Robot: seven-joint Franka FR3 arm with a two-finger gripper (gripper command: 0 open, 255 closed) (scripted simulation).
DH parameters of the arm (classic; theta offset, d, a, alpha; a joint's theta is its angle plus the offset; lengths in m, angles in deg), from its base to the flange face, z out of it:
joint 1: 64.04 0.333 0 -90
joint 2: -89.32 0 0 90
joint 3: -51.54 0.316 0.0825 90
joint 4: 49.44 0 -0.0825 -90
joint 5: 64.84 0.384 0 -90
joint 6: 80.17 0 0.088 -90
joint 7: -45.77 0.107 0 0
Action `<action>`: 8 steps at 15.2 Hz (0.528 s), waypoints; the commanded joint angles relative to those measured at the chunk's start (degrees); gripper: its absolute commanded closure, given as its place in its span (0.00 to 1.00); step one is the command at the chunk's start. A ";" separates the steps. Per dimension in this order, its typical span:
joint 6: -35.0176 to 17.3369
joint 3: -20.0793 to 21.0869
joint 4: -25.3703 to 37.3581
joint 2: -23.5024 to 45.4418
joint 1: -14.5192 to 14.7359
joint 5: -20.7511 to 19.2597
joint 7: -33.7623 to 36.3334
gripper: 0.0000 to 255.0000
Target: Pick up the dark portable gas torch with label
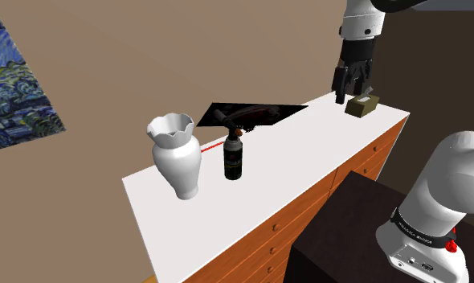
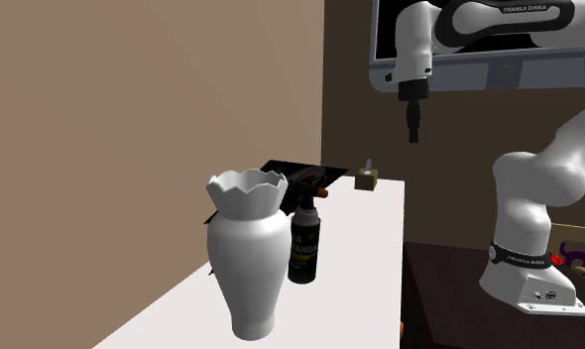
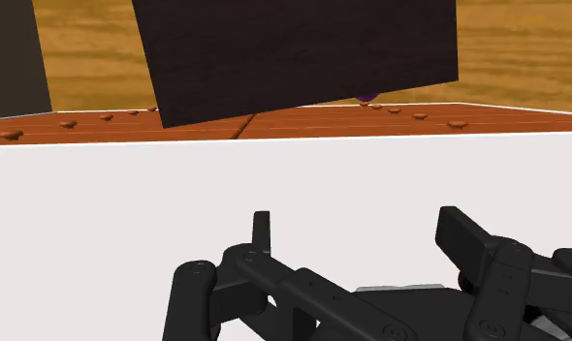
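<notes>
On the white top [image 1: 308, 173] in the shoulder view, the torch [image 1: 233, 157] is standing upright at the vase's [image 1: 177, 157] three o'clock, just beside it, while the gripper [image 1: 352, 90] is hanging well apart at the torch's two o'clock, near a box [image 1: 362, 105]. Across the second exterior view, the torch [image 2: 304, 248] is standing at the vase's [image 2: 249, 258] three o'clock, with the gripper [image 2: 412, 124] hovering at the torch's one o'clock. Along the wrist view, the fingers [image 3: 262, 232] are standing apart, gripping nothing, over the top [image 3: 100, 213].
</notes>
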 commanded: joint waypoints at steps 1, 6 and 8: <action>0.00 0.00 0.00 0.00 0.00 0.00 0.00 0.00; -5.09 3.54 3.60 8.57 1.58 3.14 4.37 0.00; -6.89 4.86 5.53 12.20 2.13 4.09 6.03 0.00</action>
